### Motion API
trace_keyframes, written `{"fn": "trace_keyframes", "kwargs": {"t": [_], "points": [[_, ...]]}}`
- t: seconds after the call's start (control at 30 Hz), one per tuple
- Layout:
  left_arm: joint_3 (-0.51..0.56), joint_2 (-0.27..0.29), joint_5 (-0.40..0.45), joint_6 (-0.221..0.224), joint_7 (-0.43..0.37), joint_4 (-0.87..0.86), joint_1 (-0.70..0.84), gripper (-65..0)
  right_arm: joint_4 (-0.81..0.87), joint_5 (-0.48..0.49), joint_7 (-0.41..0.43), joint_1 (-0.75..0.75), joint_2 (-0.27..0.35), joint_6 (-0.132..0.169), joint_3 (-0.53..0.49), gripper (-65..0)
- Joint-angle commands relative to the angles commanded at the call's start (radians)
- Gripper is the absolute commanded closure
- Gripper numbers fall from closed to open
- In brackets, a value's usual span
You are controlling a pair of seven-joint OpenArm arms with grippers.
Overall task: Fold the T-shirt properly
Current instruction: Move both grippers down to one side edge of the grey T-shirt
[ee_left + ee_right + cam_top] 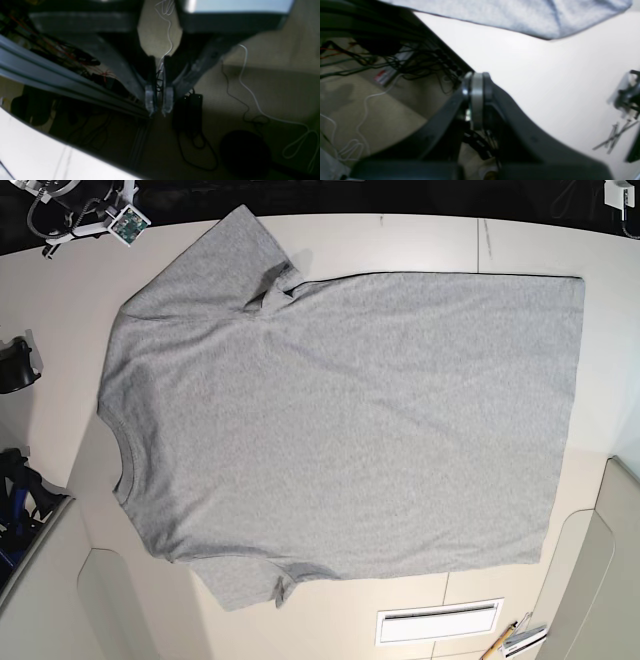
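The T-shirt [340,430] lies spread flat across the white table [420,245], plain side up, collar toward nine o'clock and hem toward three. The left gripper [159,100] hangs over the floor [275,82] off the table's edge, fingertips pressed together on nothing. The right gripper [476,95] is likewise closed and empty, the shirt at its twelve o'clock.

The T-shirt [340,420] covers most of the table [60,290]; bare margins ring it.
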Motion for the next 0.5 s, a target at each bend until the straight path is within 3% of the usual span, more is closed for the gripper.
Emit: {"fn": "trace_keyframes", "kwargs": {"t": [0.13,0.2,0.27,0.37,0.5], "points": [[0.000,-0.002,0.000,0.000,-0.004,0.033,-0.007,-4.3,-0.011,0.052,0.002,0.000,-0.098,0.006,0.074,0.0],[0.000,-0.002,0.000,0.000,-0.006,0.037,-0.018,-4.3,-0.013,0.109,0.004,0.003,-0.159,0.049,0.157,0.0],[0.000,-0.002,0.001,0.000,-0.007,0.037,-0.029,-4.3,-0.017,0.214,0.004,0.003,-0.234,0.111,0.270,0.0],[0.000,-0.002,0.001,0.000,-0.006,0.037,-0.046,-4.3,-0.060,0.401,-0.016,0.033,-0.359,0.240,0.449,0.0],[0.000,-0.002,0.001,0.000,-0.006,0.037,-0.076,-4.4,-0.226,0.660,-0.143,0.159,-0.486,0.372,0.642,0.0]]}}
